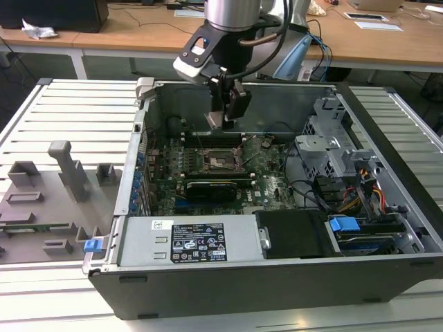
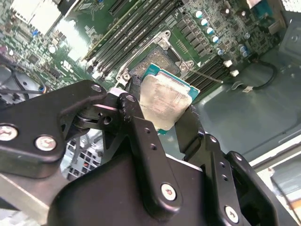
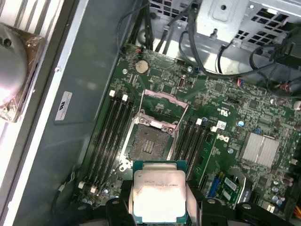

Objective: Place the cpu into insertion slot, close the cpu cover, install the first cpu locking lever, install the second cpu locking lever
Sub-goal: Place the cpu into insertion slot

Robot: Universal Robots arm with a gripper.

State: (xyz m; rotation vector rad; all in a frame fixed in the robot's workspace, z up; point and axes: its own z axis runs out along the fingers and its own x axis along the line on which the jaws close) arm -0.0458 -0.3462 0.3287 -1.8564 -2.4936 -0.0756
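My gripper (image 1: 223,114) hangs inside the open computer case, shut on the cpu (image 1: 215,122). In both wrist views the cpu (image 3: 159,194) (image 2: 165,100) shows its silver-grey top and sits pinched by its edges between the two black fingers (image 2: 137,123). The insertion slot (image 3: 149,143) (image 1: 223,161) lies on the green motherboard (image 3: 221,101) below the chip, and its dark pin field is bare. The cpu cover (image 3: 163,95) stands flipped up at the slot's far edge. The cpu is held above the slot and close to it, apart from it.
Long black memory slots (image 3: 114,136) flank the socket on both sides. A black graphics card (image 1: 211,188) lies just in front of it, then the power supply (image 1: 187,242). Drive cages and cables (image 1: 332,152) fill the exterior view's right. A grey fixture tray (image 1: 41,207) sits outside the case.
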